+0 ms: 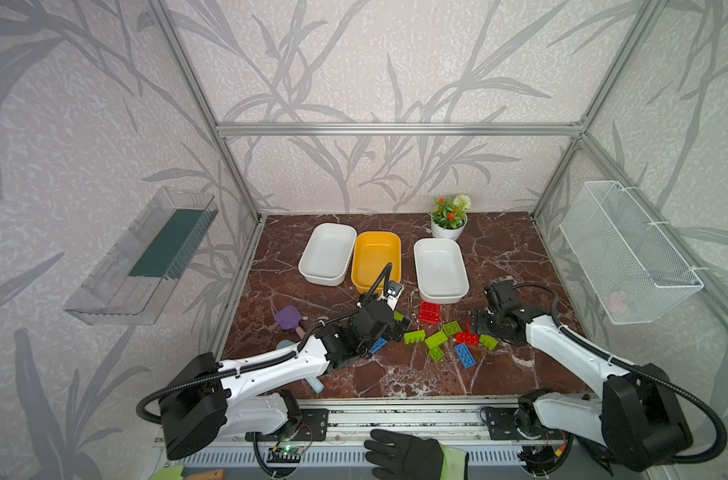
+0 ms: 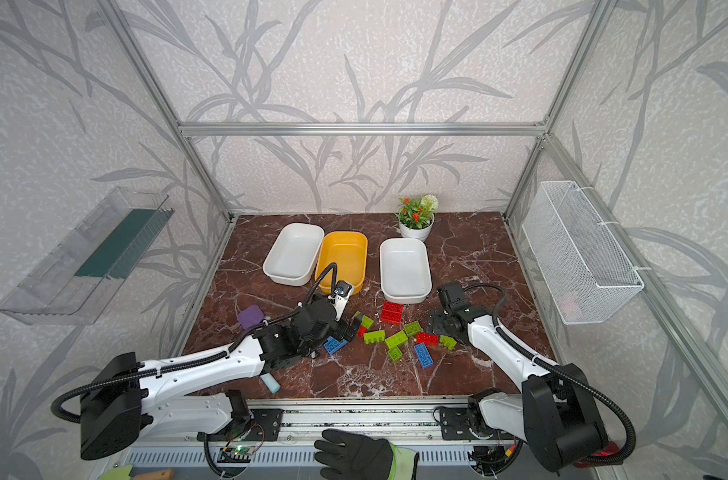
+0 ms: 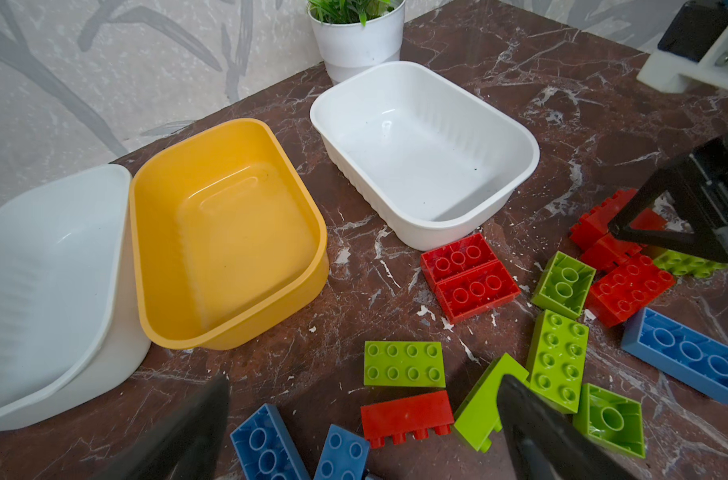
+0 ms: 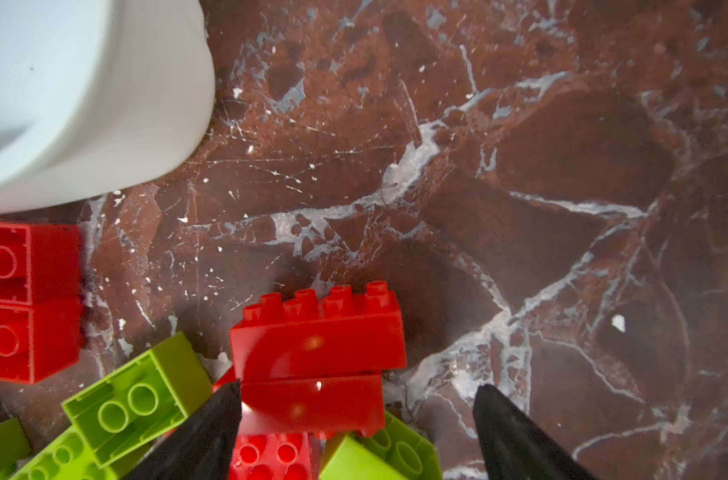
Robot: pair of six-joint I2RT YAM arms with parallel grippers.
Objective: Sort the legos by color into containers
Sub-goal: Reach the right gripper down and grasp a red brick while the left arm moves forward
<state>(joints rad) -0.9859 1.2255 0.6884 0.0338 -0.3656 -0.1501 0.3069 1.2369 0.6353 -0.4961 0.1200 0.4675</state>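
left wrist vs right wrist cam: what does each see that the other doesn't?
Left wrist only: yellow tub, flower pot, blue bricks. Right wrist only: a red brick framed between the right pincer's open tips. Both: the white tub nearest the pot, the upturned red pair beside it, lime bricks.

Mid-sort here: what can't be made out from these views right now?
- In both top views the left arm covers most of the teal shovel and part of a blue brick.
- Right wrist view: blurred and cut off below; whether the right hand touches the red brick is unclear.
- Mesh basket: pinkish item, too faint.
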